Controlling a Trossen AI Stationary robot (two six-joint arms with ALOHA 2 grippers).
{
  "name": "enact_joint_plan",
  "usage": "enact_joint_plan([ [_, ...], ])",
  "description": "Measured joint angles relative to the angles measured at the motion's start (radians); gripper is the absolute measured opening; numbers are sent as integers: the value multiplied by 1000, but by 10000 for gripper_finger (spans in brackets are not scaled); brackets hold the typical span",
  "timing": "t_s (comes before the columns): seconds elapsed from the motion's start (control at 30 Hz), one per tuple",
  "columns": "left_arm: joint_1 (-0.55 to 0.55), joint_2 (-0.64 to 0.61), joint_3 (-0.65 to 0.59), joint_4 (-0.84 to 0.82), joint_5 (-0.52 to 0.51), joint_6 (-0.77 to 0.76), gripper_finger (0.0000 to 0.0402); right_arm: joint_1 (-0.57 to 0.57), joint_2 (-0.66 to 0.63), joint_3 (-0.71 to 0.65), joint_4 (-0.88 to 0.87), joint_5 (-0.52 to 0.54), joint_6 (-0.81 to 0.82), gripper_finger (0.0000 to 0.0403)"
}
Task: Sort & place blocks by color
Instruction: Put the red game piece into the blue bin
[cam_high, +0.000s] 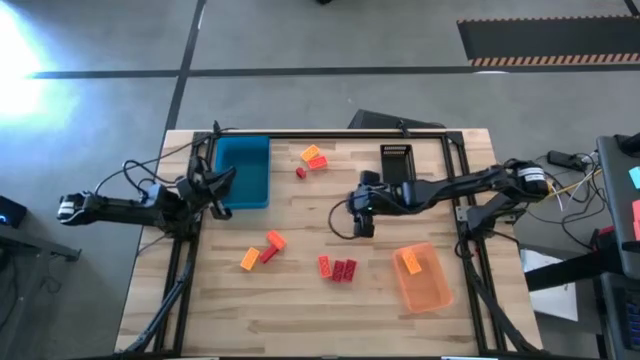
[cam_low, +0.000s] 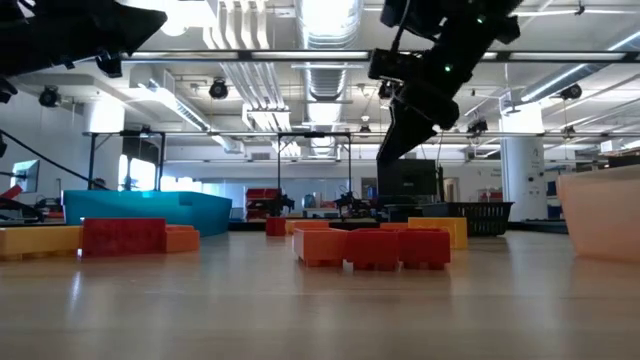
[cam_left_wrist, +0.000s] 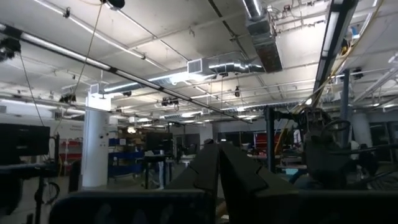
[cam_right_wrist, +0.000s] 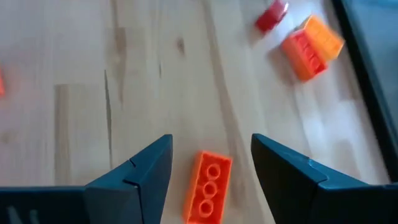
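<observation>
My right gripper (cam_high: 358, 222) (cam_right_wrist: 211, 146) hangs open over the middle of the table, well above the wood in the low view (cam_low: 400, 135). An orange-red block (cam_right_wrist: 210, 186) lies flat on the wood, seen between its fingers with a gap on each side. On the wood there are also an orange and red pair (cam_high: 315, 157) (cam_right_wrist: 311, 46), a small red piece (cam_high: 300, 172), an orange and red group (cam_high: 262, 250) and a red group (cam_high: 338, 268). One orange block (cam_high: 410, 262) lies in the translucent orange tray (cam_high: 425, 285). My left gripper (cam_high: 222, 185) (cam_left_wrist: 217, 152) is shut, raised by the blue tray (cam_high: 243, 170).
A black tray (cam_high: 396, 160) stands at the far edge, right of centre. The blue tray sits at the far left, the orange tray at the near right. Dark frame rails run along the table's left, right and far edges. Bare wood lies along the near edge.
</observation>
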Motion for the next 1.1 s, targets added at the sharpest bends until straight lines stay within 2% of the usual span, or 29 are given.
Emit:
enact_joint_plan([
  [0.2, 0, 40, 30, 1, -4, -114, 0, -1, -64, -131, 305, 7, -103, 208],
  [0.4, 0, 119, 116, 0, -5, -184, 0, -10, -133, -250, 629, 3, -246, 205],
  [0.53, 0, 224, 207, -52, -7, -197, 0, -23, -199, -333, 851, -10, -353, 199],
  [0.63, 0, 311, 297, -144, -8, -222, 0, -41, -266, -382, 909, -63, -395, 192],
  [0.8, 1, 445, 476, -396, -78, -303, 0, -86, -396, -439, 915, -141, -372, 178],
  [0.9, 7, 526, 601, -620, -110, -357, 0, -101, -468, -469, 911, -155, -348, 170],
  [1.1, 71, 699, 863, -1095, -110, -494, 0, -103, -568, -511, 898, -156, -278, 157],
])
